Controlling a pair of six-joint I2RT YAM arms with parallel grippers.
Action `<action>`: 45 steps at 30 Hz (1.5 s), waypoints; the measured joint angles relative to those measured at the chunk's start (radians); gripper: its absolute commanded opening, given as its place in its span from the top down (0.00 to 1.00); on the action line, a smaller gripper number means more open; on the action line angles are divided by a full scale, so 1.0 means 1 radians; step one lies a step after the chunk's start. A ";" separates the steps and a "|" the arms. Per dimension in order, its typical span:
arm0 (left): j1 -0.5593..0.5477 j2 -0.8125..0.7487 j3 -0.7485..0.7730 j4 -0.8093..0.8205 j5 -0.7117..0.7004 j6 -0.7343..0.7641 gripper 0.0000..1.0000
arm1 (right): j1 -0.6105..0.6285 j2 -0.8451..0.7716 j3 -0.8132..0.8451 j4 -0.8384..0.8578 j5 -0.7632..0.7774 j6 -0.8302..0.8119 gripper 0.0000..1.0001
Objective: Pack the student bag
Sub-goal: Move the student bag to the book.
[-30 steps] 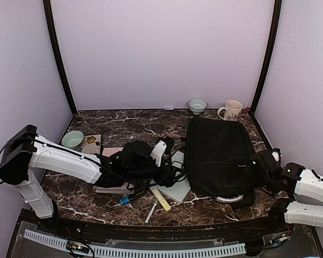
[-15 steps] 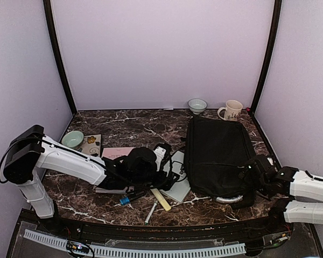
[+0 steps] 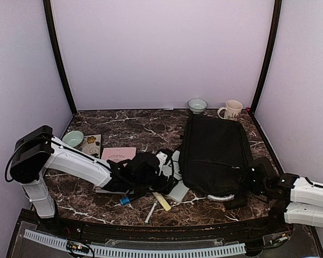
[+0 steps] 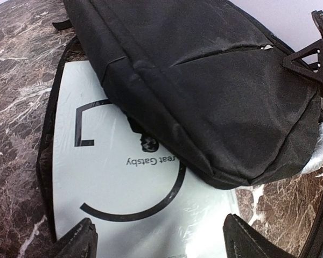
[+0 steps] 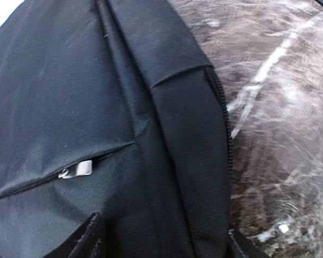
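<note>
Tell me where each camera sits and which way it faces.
Top external: above, behind the arms, looking down on the table; both arms show.
Left wrist: on its arm, facing a white book under the student bag; left gripper tips show.
Right wrist: on its arm, facing the bag's zipper pull; right gripper tips show.
All three show the bag.

Top camera looks down from behind; both wrist cameras press close — seemingly sharing the student bag (image 3: 215,156).
</note>
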 measured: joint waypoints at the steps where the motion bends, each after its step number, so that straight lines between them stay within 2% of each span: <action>1: 0.000 0.001 0.002 0.000 0.003 0.000 0.17 | -0.001 -0.008 -0.002 0.009 -0.015 -0.007 0.49; 6: 0.000 0.027 0.050 -0.013 0.012 0.006 0.18 | -0.003 -0.042 -0.018 0.072 -0.096 -0.049 0.73; 18: 0.000 0.027 0.121 -0.067 0.016 0.041 0.18 | 0.001 -0.109 -0.027 0.127 -0.211 -0.086 0.81; 20: 0.000 0.024 0.121 -0.077 0.020 0.042 0.19 | 0.013 -0.127 -0.042 0.150 -0.243 -0.086 0.74; 22: 0.000 0.021 0.124 -0.090 0.022 0.045 0.19 | 0.029 -0.140 -0.055 0.175 -0.280 -0.095 0.59; 24: 0.000 0.021 0.136 -0.097 0.023 0.048 0.19 | 0.051 -0.154 -0.061 0.195 -0.329 -0.129 0.38; 28: 0.000 0.021 0.173 -0.108 0.024 0.058 0.19 | 0.083 -0.216 -0.058 0.181 -0.358 -0.182 0.03; 30: 0.000 0.021 0.187 -0.109 0.023 0.064 0.19 | 0.085 -0.251 -0.053 0.142 -0.334 -0.189 0.00; 37: 0.000 0.021 0.205 -0.127 0.011 0.086 0.20 | 0.085 -0.337 -0.031 0.085 -0.181 -0.218 0.01; 41: 0.000 0.023 0.256 -0.152 0.017 0.093 0.20 | 0.050 -0.219 -0.005 0.131 -0.137 -0.272 0.04; 45: 0.000 0.039 0.322 -0.153 0.032 0.105 0.21 | -0.057 -0.039 0.034 0.216 -0.184 -0.310 0.04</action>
